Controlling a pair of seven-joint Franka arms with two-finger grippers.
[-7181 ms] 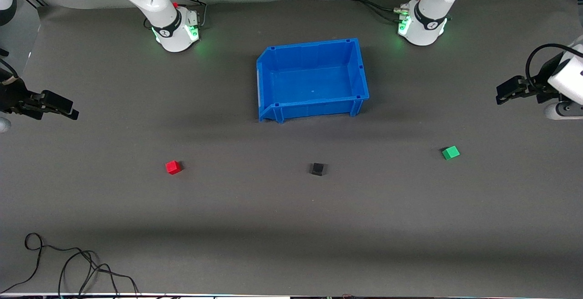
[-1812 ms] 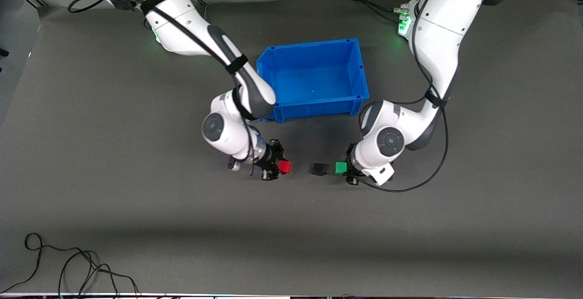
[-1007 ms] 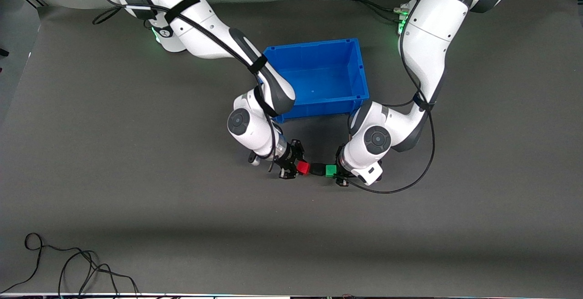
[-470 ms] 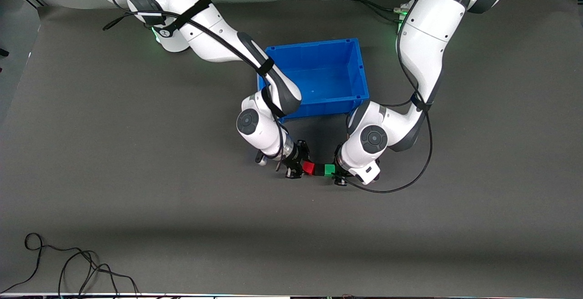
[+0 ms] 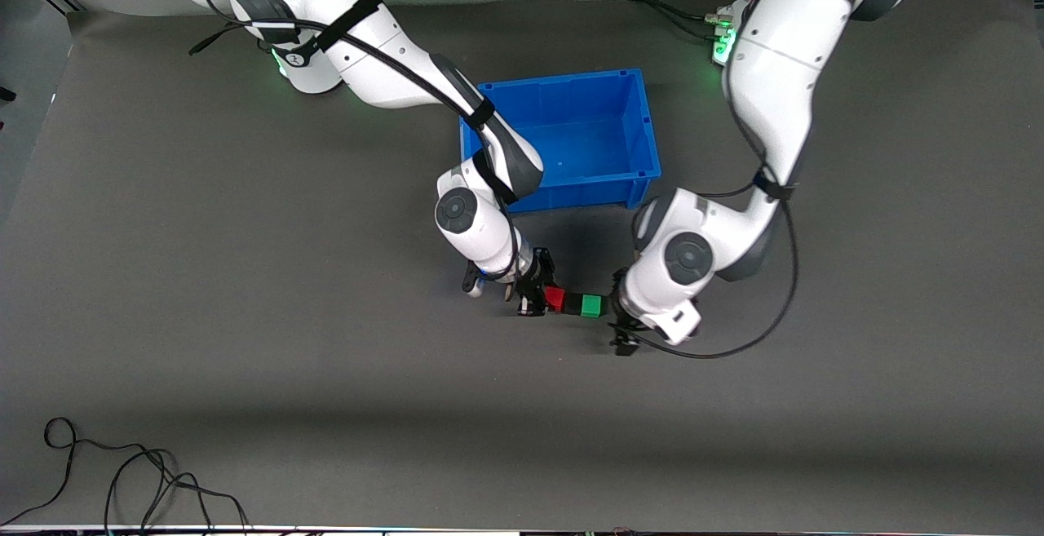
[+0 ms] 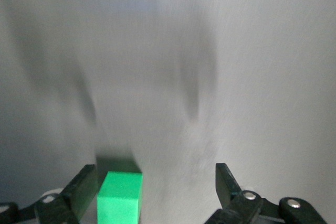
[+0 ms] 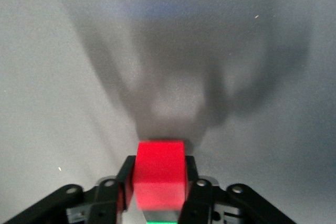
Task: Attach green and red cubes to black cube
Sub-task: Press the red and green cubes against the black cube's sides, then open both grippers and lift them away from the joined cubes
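Note:
The red cube [image 5: 555, 299], the black cube [image 5: 573, 303] and the green cube [image 5: 592, 305] lie in one touching row on the mat, black in the middle, nearer to the front camera than the blue bin. My right gripper [image 5: 536, 296] is shut on the red cube [image 7: 160, 174], one finger on each side. My left gripper [image 5: 618, 313] is open at the green cube's end of the row. In the left wrist view the green cube [image 6: 119, 198] sits between the wide-open fingers [image 6: 81, 190], close to one and not gripped. The black cube is hidden in the left wrist view and partly visible in the right one.
The blue bin [image 5: 644, 173] stands open in the middle of the table, farther from the front camera than the cubes; the right arm's forearm crosses its corner. A loose black cable [image 5: 122, 471] lies at the near edge toward the right arm's end.
My left gripper has opened and let go of the green cube, and its wrist has shifted slightly away. The three cubes now touch in a row. My right gripper still holds the red cube.

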